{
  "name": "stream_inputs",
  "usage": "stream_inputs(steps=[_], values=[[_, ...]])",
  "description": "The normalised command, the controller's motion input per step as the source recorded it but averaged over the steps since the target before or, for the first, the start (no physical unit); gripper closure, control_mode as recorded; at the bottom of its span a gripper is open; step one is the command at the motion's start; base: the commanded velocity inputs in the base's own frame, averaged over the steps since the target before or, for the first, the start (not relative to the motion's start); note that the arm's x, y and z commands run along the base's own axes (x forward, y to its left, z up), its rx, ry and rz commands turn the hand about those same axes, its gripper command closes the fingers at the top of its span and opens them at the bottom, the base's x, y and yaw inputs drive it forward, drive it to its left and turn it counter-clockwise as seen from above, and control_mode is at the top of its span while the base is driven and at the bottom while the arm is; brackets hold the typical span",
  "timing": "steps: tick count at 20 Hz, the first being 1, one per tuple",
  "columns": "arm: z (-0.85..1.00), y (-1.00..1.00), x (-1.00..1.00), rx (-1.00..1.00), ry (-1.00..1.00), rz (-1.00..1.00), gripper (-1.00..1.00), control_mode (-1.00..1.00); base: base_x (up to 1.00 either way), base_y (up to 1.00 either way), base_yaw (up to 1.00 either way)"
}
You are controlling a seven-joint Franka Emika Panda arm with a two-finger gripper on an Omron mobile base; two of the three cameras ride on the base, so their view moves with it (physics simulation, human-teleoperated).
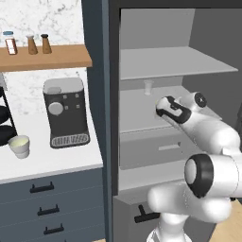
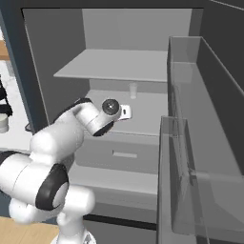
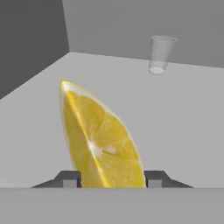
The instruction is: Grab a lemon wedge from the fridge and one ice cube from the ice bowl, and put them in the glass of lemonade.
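Wedge (image 3: 103,140) sitting between claw (image 3: 113,178) fingertips (image 3: 69,178) on fridge (image 2: 47,57) middle shelf (image 3: 183,113), peel edge pointing up. Judging claw pinching wedge: tips pressing both flanks. I'm reaching arm deep into fridge because wedge lies well inside, clear glass (image 3: 161,54) farther back. Cup (image 1: 20,145) waiting on worktop (image 1: 47,160) beside coffee machine (image 1: 65,112), well apart. I'm expecting lift and withdrawal next; small slippery wedge could twist out.

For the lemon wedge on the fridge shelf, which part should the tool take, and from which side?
Grip the lemon wedge low, across its two cut faces near the thick base, coming in level from the open fridge front. It stands point-up and tapers upward, so its tip would likely slip; the fingertips already flank the base.
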Motion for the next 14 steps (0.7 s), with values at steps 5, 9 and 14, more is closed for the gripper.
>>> stream_inputs(steps=[5,9,14], values=[[1.00,-0.11,-1.00,0.02,-0.02,-0.09,1.00,-1.00,0.00,0.00,0.00],[1.00,-0.14,-1.00,0.03,0.00,-0.07,1.00,-1.00,0.00,0.00,0.00],[0.63,-0.14,-1.00,0.03,0.06,-0.02,1.00,-1.00,0.00,0.00,0.00]])
